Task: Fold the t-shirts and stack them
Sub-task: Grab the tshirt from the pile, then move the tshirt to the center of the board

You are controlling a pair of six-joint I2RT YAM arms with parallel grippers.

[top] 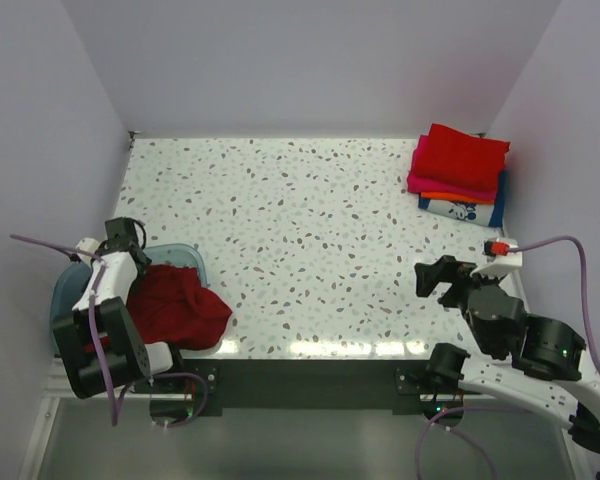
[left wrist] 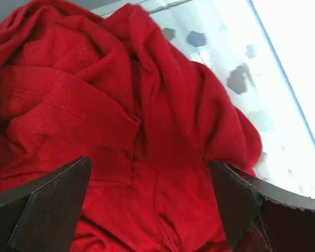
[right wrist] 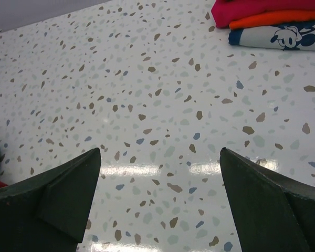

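A crumpled dark red t-shirt (top: pixel 178 305) lies heaped in the blue tub at the table's near left corner, spilling over its rim. In the left wrist view this dark red t-shirt (left wrist: pixel 121 105) fills the frame. My left gripper (left wrist: pixel 149 181) hovers open just above it, fingers spread either side of a fold. A stack of folded t-shirts (top: pixel 460 172) sits at the far right: bright red on top, then magenta, orange and a white-and-blue printed one. The right wrist view shows the stack (right wrist: pixel 273 23) at the top right. My right gripper (right wrist: pixel 160 157) is open over bare table.
The translucent blue tub (top: pixel 180 253) pokes out behind the dark red shirt at the left edge. Grey walls close the table on the left, back and right. The speckled tabletop (top: pixel 310 240) stretches between the tub and the stack.
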